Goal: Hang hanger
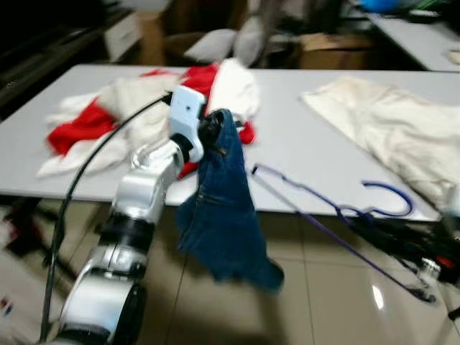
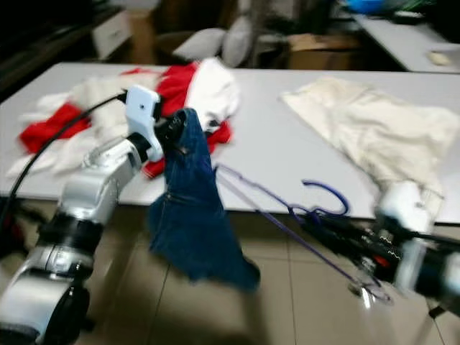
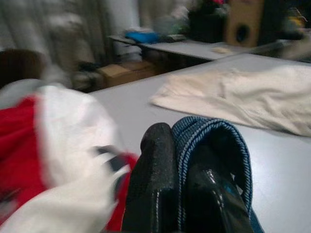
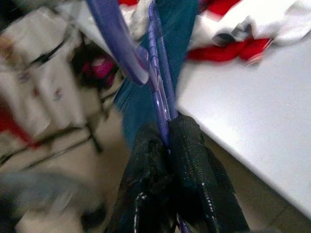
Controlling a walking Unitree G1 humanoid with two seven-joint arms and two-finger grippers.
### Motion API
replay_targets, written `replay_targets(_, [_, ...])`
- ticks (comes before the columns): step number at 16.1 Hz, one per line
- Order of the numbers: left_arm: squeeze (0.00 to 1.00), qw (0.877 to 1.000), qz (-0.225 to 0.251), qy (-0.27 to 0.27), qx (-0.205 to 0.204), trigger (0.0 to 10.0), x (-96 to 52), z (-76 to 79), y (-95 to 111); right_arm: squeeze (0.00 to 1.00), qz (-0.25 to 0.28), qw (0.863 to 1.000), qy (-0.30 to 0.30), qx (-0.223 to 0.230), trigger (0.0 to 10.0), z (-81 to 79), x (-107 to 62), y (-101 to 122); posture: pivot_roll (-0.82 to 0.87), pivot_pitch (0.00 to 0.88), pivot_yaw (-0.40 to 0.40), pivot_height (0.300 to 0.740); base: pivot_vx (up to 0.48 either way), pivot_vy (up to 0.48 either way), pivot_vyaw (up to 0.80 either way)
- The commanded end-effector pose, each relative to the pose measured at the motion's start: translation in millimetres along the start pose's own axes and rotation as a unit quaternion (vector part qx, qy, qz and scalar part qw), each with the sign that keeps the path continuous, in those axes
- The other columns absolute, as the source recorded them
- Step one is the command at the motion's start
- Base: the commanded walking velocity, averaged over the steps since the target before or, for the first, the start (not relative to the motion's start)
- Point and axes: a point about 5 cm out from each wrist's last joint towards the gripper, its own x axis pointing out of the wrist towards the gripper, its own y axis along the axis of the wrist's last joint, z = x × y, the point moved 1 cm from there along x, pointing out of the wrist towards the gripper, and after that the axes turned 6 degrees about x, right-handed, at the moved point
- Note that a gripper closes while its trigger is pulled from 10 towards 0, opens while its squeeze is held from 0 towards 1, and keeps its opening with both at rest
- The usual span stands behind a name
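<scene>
Two grippers are at work by the white table [image 1: 302, 158]; the left gripper [image 1: 213, 131] is clamped on blue jeans [image 1: 223, 215], which hang past the table's front edge. The right gripper [image 4: 167, 145] pinches a purple hanger [image 1: 330, 208] just off that edge; red-and-white clothes [image 1: 122, 115] and a cream garment [image 1: 388, 122] lie on the table.

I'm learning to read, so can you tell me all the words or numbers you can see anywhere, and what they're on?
There are no words or numbers to read here.
The cardboard box behind the table is too blurred to show any print.
The blue garment in the left claw and the purple hanger in the right claw show no label.
</scene>
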Motion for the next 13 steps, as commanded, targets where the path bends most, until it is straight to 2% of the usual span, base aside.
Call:
replay_targets(1, [0.0, 0.998, 0.056, -0.029, 0.029, 10.0, 16.1, 7.2, 35.6, 0.0, -0.002, 1.0, 0.029, -0.001, 10.0, -7.3, -0.1, 4.3, -0.05, 0.0, 0.077, 0.74, 0.364, 0.0, 0.0])
replay_targets(2, [0.0, 0.996, 0.074, -0.041, 0.03, 10.0, 23.2, 7.9, 50.3, 0.0, -0.001, 0.999, 0.035, 0.003, 10.0, -9.6, 1.4, 4.6, -0.05, 0.0, 0.077, 0.74, 0.36, 0.0, 0.0])
replay_targets(3, [0.0, 0.995, 0.081, -0.044, 0.03, 10.0, 26.1, 7.7, 55.7, 0.0, 0.0, 0.999, 0.037, 0.005, 10.0, -9.8, 1.3, 4.7, -0.04, 0.0, 0.075, 0.74, 0.36, 0.0, 0.0])
replay_targets(4, [0.0, 0.993, 0.097, -0.051, 0.035, 10.0, 32.8, 7.3, 71.8, 0.0, -0.003, 0.999, 0.043, 0.007, 10.0, -10.8, 2.1, 3.9, -0.04, 0.0, 0.069, 0.74, 0.36, 0.0, 0.0])
replay_targets(5, [0.0, 0.989, 0.122, -0.064, 0.052, 10.0, 41.1, 7.6, 98.3, 0.0, -0.007, 0.999, 0.049, 0.005, 10.0, -9.8, 3.2, 4.1, -0.04, 0.0, 0.068, 0.74, 0.36, 0.0, 0.0])
replay_targets(7, [0.0, 0.983, 0.15, -0.09, 0.062, 10.0, 45.4, 14.4, 120.4, 0.0, -0.017, 0.999, 0.039, -0.003, 10.0, -4.5, 8.3, 2.6, -0.04, 0.0, 0.067, 0.74, 0.358, 0.0, 0.0])
replay_targets(8, [0.0, 0.978, 0.167, -0.106, 0.07, 10.0, 45.7, 19.7, 131.6, 0.0, -0.028, 0.999, 0.018, -0.012, 10.0, 2.0, 14.9, -0.4, -0.03, 0.0, 0.069, 0.74, 0.36, 0.0, 0.0])
replay_targets(9, [0.0, 0.973, 0.18, -0.121, 0.071, 10.0, 45.0, 24.1, 139.6, 0.0, -0.039, 0.999, -0.021, -0.021, 10.0, 15.1, 23.9, -4.4, -0.04, 0.0, 0.069, 0.74, 0.349, 0.0, 0.0])
replay_targets(10, [0.0, 0.973, 0.185, -0.122, 0.071, 10.0, 43.6, 23.9, 141.4, 0.0, -0.042, 0.998, -0.042, -0.024, 10.0, 22.5, 28.3, -6.0, -0.03, 0.0, 0.067, 0.74, 0.349, 0.0, 0.0])
replay_targets(11, [0.0, 0.971, 0.195, -0.124, 0.067, 10.0, 39.9, 23.0, 143.9, 0.0, -0.045, 0.995, -0.08, -0.027, 10.0, 37.2, 37.0, -7.8, -0.03, 0.0, 0.062, 0.74, 0.349, 0.0, 0.0])
replay_targets(13, [0.0, 0.965, 0.208, -0.144, 0.069, 10.0, 31.5, 25.8, 145.0, 0.0, -0.053, 0.99, -0.122, -0.046, 10.0, 62.6, 44.0, -6.2, -0.03, 0.0, 0.038, 0.74, 0.349, 0.0, 0.0])
